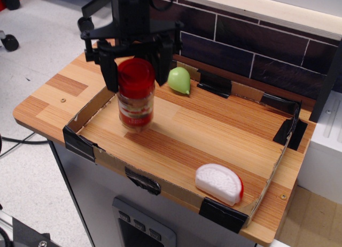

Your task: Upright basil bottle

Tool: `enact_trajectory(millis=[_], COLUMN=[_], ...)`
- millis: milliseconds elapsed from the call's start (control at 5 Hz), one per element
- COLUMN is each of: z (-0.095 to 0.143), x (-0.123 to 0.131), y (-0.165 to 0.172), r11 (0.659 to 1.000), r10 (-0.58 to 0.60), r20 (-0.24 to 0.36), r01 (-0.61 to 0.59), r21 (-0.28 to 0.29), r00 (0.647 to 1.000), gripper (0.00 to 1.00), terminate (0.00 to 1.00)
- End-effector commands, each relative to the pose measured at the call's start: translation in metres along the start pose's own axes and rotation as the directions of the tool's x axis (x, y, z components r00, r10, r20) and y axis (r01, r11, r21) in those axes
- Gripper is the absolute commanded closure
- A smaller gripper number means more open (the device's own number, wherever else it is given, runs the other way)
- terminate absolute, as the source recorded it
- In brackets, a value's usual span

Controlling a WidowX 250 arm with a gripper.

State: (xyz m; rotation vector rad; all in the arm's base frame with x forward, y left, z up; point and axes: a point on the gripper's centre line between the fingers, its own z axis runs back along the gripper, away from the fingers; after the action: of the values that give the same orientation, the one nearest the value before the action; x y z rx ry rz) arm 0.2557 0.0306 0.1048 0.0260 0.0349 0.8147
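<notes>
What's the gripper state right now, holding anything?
Gripper: fingers straddle the red cap of the upright basil bottle; they are gripping it.

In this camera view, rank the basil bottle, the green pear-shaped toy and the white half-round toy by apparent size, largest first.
1. basil bottle, upright, tallest.
2. white half-round toy; it is nearer the camera, so the gap to the bottle is unsure.
3. green pear-shaped toy, clearly smallest.

Arm (131, 6) cut off above (label (135, 109) blurred).
</notes>
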Motion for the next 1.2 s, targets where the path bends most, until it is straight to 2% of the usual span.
enact_trajectory(millis=[0, 200, 400, 600, 1000], z=[-0.002, 0.008, 0.032, 0.063, 0.063], x=[0.013, 0.016, 0.025, 0.028, 0.028], y=[-0.006, -0.009, -0.009, -0.016, -0.016], r11=[0.999, 0.999, 0.999, 0.999, 0.999], r10=[0.024, -0.004, -0.005, -0.036, -0.036], r20=[-0.003, 0.029, 0.101, 0.190, 0.190], r01=[-0.024, 0.005, 0.010, 0.043, 0.043], r21=[-0.022, -0.040, -0.048, -0.033, -0.033], r00=[1.000, 1.000, 0.995, 0.981, 0.981], gripper=[0.00, 0.00, 0.00, 0.00, 0.00], terminate=[0.00, 0.00, 0.00, 0.00, 0.00])
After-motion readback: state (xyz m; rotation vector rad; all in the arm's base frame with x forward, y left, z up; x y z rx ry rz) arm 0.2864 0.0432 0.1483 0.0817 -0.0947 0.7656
